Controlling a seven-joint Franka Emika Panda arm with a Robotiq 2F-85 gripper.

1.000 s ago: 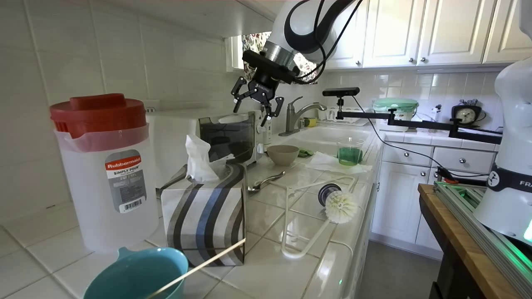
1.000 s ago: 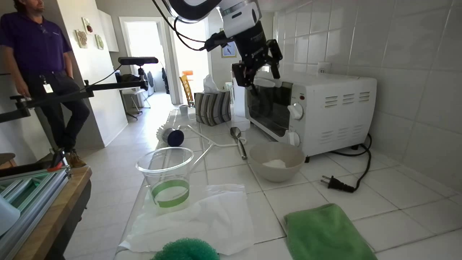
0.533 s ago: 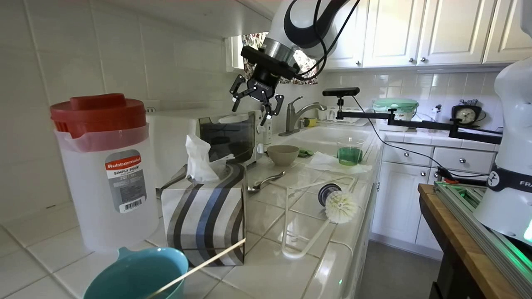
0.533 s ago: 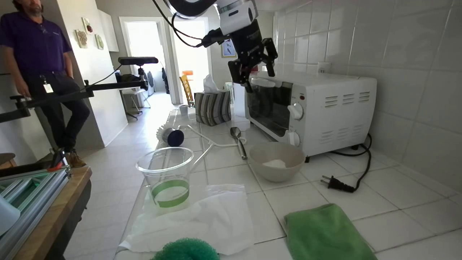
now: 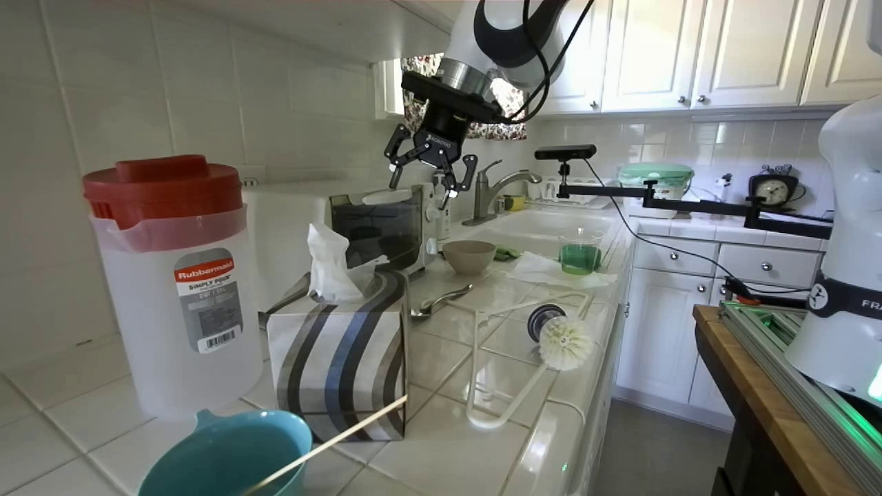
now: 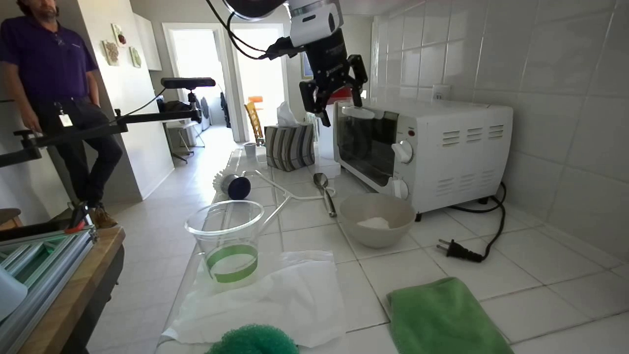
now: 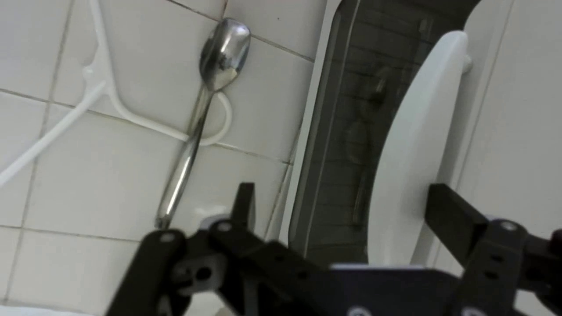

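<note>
My gripper (image 5: 420,193) is open and empty, pointing down above the counter; it also shows in an exterior view (image 6: 343,114) and in the wrist view (image 7: 340,193). It is nearest to the white toaster oven (image 6: 462,147), whose dark glass door is shut. In the wrist view the oven's curved white handle (image 7: 408,162) lies between the fingers, close to the right finger; I cannot tell whether they touch. The left finger is over the tiles. A metal spoon (image 7: 182,171) lies across the white wire-like hanger (image 7: 145,125) in front of the oven.
A striped tissue box (image 5: 337,365), red-lidded pitcher (image 5: 172,317), teal cup (image 5: 227,441) with a stick and a brush (image 5: 565,341) stand or lie on the counter. A beige bowl (image 6: 376,231), clear cup (image 6: 231,265) and green cloth (image 6: 442,314) are on it too.
My gripper has shifted left and farther off in an exterior view, and slightly right in the other view of the scene. It stays open. The objects on the counter have not moved.
</note>
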